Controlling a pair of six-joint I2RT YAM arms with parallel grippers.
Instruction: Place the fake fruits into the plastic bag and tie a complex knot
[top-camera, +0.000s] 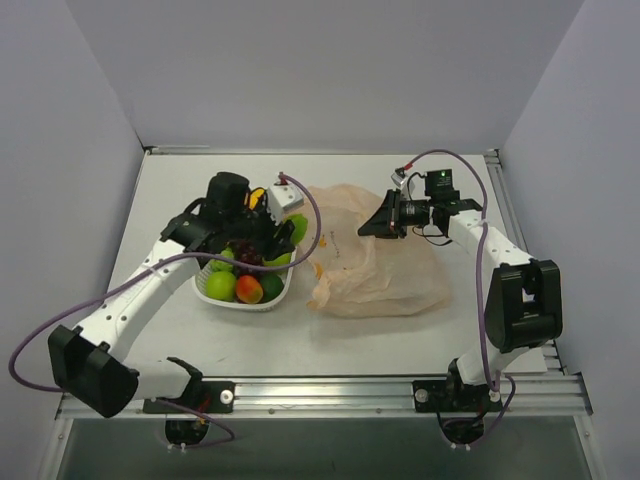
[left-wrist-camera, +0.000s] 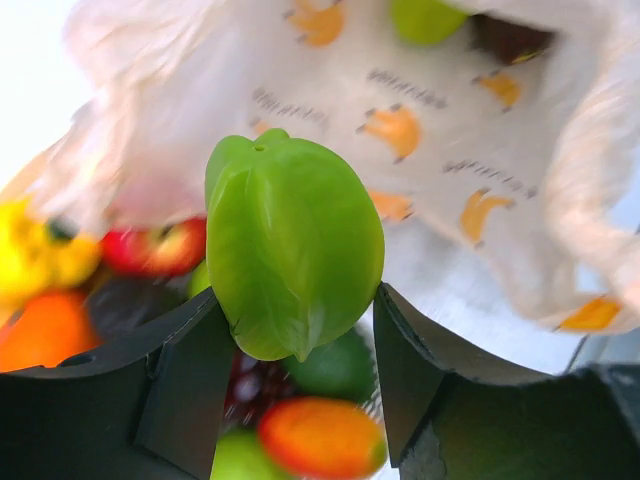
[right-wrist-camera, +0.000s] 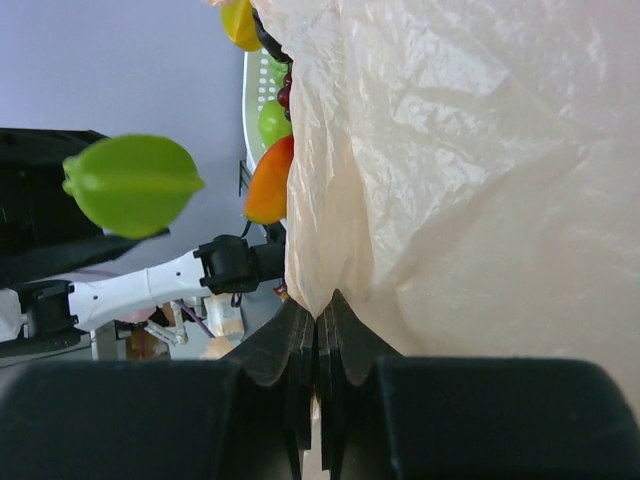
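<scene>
Left gripper (left-wrist-camera: 295, 325): clamped on a green ridged fruit (left-wrist-camera: 295, 240), one finger on each flank, low on its body.
Green ridged fruit, place: lifted clear above the white basket (top-camera: 240, 304), toward the basket's bag side.
Other fake fruits (top-camera: 222, 286): heaped in the basket, among them green, orange-red, yellow and dark grapes.
Plastic bag (top-camera: 375, 270): slumped on the table (top-camera: 170, 190) just beside the basket, its mouth turned toward it.
Right gripper (right-wrist-camera: 318, 322): fingers together, pinching a fold of the bag's film at the rim and holding the mouth up.
How the fruit will handle: light, hard and glossy, I'd guess. The ridges give the fingers little flat face, so it may twist or squirt out. A hold across the widest part looks safest.
How the bag will handle: thin, limp and crinkly. It sags wherever it is not held and could tear under a hard tug. Best taken at the rim or handle loops.
Step in hand: seems to be carrying this fruit from the basket to the bag's mouth.
</scene>
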